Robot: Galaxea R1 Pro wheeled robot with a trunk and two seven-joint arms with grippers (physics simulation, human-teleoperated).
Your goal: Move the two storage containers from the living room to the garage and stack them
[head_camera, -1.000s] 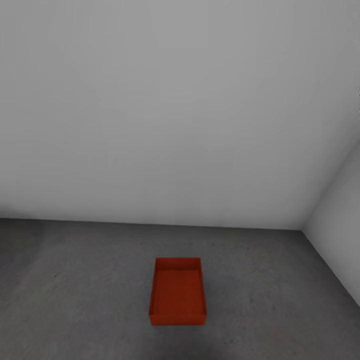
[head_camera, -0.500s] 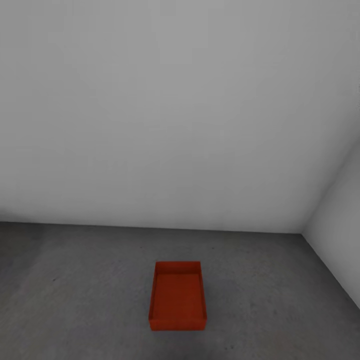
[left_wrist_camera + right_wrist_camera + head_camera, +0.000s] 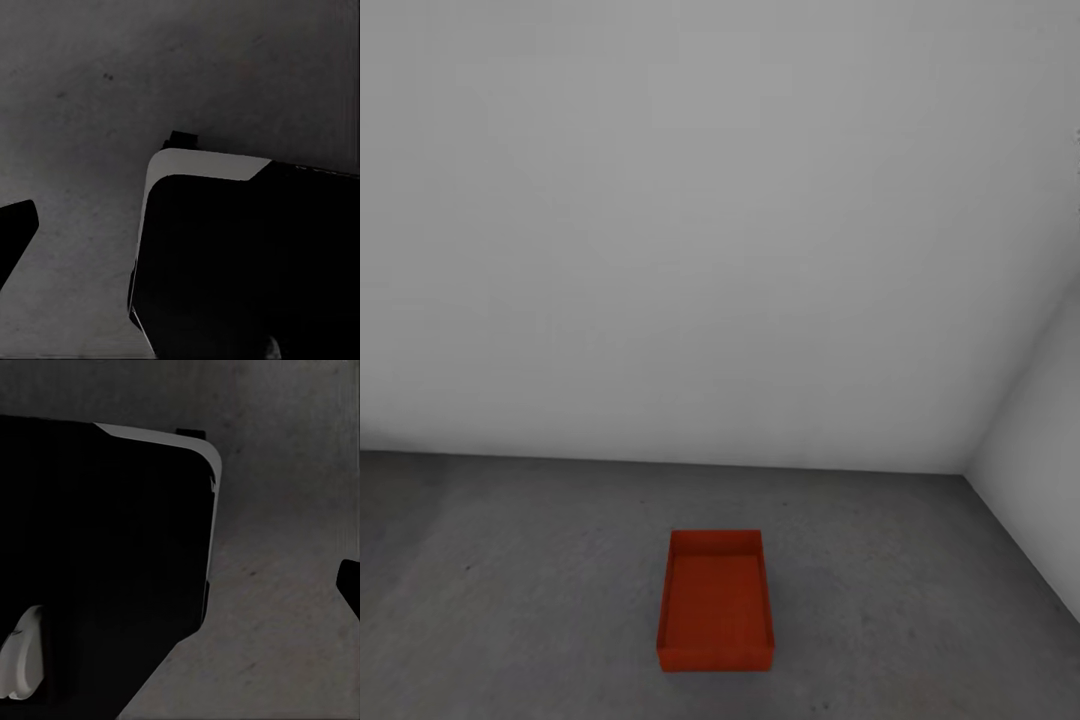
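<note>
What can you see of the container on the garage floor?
The container is an orange-red open-topped rectangular box with plain straight walls and a flat bottom, nothing inside. It sits upright and level on the dark grey concrete floor, long side running away from the camera, short of the back wall. Nothing else touches it.

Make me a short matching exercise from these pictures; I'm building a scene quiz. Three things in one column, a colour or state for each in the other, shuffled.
Things:
1. storage container
2. floor
3. wall

Descriptions:
A. plain grey-white, upright
B. orange-red, open-topped, nothing inside
C. dark grey, mottled

Pairs: 1-B, 2-C, 3-A
</note>
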